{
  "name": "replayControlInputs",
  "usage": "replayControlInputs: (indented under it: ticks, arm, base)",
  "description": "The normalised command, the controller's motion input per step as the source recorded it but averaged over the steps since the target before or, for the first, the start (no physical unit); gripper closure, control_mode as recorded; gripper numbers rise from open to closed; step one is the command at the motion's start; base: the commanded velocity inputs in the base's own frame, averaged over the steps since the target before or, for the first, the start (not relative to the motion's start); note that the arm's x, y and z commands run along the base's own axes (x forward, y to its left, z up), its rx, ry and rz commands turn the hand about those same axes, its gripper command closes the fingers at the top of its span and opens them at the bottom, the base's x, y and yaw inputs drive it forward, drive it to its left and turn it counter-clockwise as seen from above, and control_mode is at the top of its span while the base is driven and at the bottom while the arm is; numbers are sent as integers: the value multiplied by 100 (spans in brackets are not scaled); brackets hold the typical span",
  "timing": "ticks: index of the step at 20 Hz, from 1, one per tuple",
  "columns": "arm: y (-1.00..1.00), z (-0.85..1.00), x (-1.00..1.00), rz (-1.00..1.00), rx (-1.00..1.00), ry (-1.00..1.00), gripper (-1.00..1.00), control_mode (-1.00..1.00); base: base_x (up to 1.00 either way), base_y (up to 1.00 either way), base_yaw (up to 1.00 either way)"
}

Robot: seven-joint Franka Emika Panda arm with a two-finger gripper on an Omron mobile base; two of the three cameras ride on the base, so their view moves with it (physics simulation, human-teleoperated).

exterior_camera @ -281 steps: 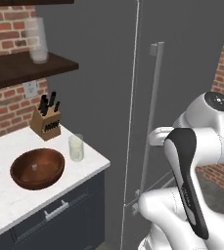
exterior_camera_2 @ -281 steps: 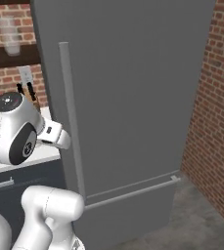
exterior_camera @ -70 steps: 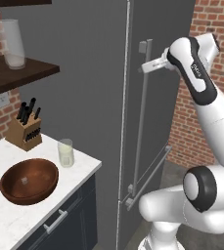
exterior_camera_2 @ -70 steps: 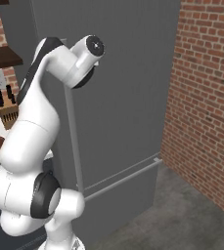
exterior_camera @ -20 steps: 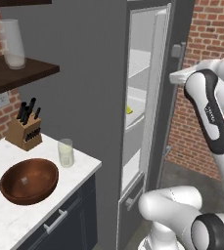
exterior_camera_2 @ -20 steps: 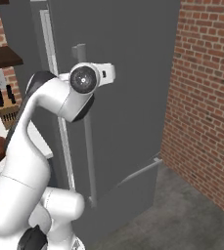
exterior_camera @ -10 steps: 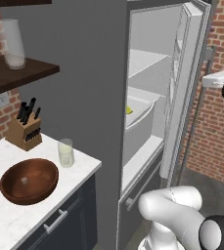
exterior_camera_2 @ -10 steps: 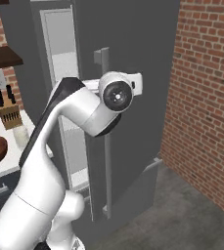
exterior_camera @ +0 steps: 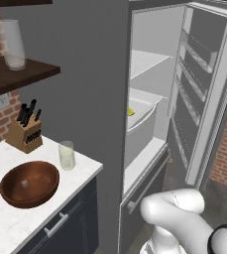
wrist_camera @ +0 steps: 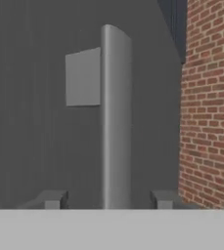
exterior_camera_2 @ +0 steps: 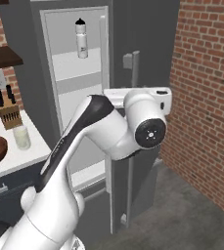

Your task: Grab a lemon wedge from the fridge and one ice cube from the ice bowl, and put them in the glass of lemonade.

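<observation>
Two fingertips (wrist_camera: 55, 199) straddle the door handle (wrist_camera: 116, 117) with a clear gap each side: gripper (wrist_camera: 108, 200) parted, gripping nothing. Fridge (exterior_camera: 154, 124) door stands wide open. Wedge (exterior_camera: 131, 112) sits on a middle shelf, well inside. Likely light, soft, slick with juice: pinch across the flat cut faces, gently. Glass (exterior_camera: 66, 155) just beyond the bowl (exterior_camera: 29, 184) on the counter (exterior_camera: 6, 223).

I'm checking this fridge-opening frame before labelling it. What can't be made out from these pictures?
- Lemon wedge: left base view shows a tiny yellow speck, partly behind the fridge's side wall; its shape can't be told.
- Ice in the ice bowl: one small pale bit, too small to count.
</observation>
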Motion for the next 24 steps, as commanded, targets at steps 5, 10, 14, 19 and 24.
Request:
replayControlInputs:
  ticks: [5, 10, 14, 19, 24]
  arm:
    - [-50, 54, -72, -9, 10, -14, -100, -100]
    - [-37, 62, -99, -12, 14, -11, -100, -100]
    - [-1, 58, -92, -11, 6, -2, -100, -100]
    - [74, 45, -35, -21, -10, 11, -100, -100]
    - [100, 39, 0, -22, -28, 22, -100, -100]
  base:
    - [0, 0, 0]
    - [0, 0, 0]
    - [0, 0, 0]
    - [0, 0, 0]
    - [0, 0, 0]
